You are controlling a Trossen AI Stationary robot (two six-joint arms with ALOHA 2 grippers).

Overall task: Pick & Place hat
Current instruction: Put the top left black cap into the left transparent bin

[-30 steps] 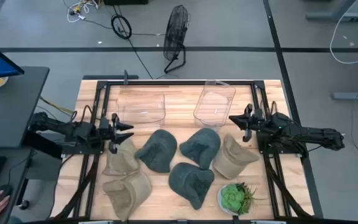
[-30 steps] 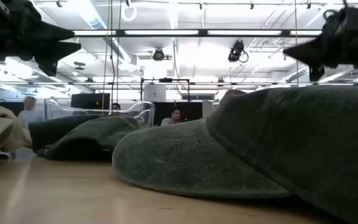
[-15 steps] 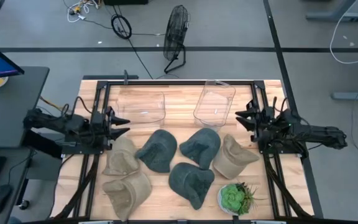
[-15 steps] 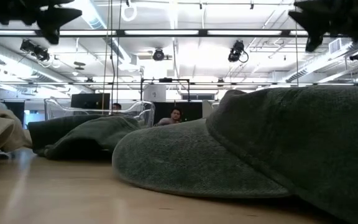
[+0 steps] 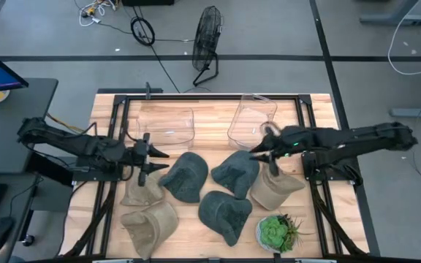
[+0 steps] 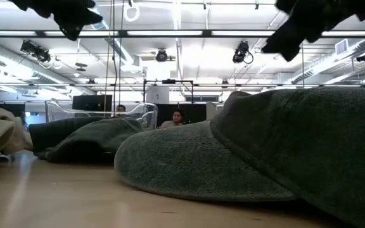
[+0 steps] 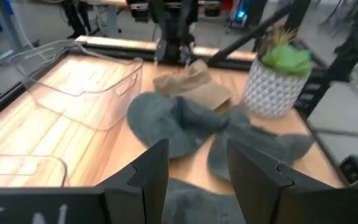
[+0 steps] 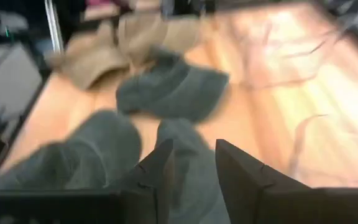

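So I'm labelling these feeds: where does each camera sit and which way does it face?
High view: overhead, looking straight down; both arms, left end effector, right end effector.
Low view: at table height, facing the room; dark green hat fills it.
Left wrist: looks past its own fingers at the potted plant.
Right wrist: past its own fingers at hats.
Both wrist views share the clear bins.
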